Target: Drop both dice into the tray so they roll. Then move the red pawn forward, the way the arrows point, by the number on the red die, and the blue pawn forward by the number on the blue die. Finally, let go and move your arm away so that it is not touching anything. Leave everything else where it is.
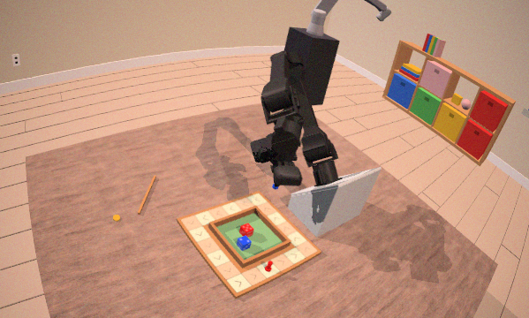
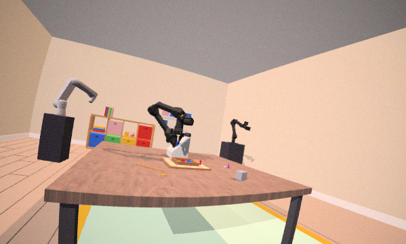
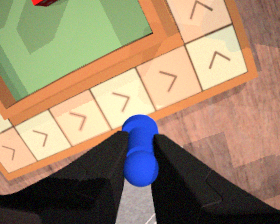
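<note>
My gripper (image 1: 276,183) (image 3: 139,143) is shut on the blue pawn (image 1: 275,186) (image 2: 177,144) (image 3: 141,169) and holds it raised, just off the board's outer edge in the wrist view. The red pawn (image 1: 268,266) (image 2: 200,162) stands on a cream square of the board (image 1: 217,257) (image 3: 206,75), on the side away from the arm. The red die (image 1: 246,230) (image 2: 183,160) and the blue die (image 1: 244,243) (image 2: 188,161) lie close together in the green-floored tray (image 1: 268,253) (image 3: 91,78). Their numbers are too blurred to read surely.
A pale upright panel-like block (image 1: 352,199) (image 2: 172,151) stands beside the arm. An orange stick (image 1: 147,194) (image 2: 150,167) and a yellow disc (image 1: 117,217) (image 2: 163,175) lie left of the board. A grey cube (image 2: 240,175) and a small purple piece (image 2: 228,166) are on the table.
</note>
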{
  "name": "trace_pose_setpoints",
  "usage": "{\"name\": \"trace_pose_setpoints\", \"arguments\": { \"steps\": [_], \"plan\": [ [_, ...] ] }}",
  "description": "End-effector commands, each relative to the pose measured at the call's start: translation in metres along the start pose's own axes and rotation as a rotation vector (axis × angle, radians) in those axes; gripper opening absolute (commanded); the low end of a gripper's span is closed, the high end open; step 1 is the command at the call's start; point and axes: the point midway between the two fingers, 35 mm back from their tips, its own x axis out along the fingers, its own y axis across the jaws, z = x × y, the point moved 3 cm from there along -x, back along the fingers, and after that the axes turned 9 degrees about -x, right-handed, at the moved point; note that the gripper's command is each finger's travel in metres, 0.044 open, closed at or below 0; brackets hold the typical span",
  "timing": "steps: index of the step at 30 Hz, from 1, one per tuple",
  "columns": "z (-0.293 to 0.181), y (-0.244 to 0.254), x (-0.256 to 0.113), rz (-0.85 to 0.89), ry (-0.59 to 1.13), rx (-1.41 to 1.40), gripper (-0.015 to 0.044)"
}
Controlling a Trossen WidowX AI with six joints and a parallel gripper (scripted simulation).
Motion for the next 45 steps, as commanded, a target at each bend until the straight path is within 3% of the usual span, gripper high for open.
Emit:
{"name": "trace_pose_setpoints", "arguments": {
  "steps": [1,21,45],
  "plan": [
    [0.005,-0.010,0.008,0.009,-0.009,0.001,0.0000],
    [0.013,-0.067,0.054,-0.024,-0.018,0.010,0.0000],
    [0.014,-0.069,0.098,-0.026,-0.018,0.010,0.0000]
  ]
}}
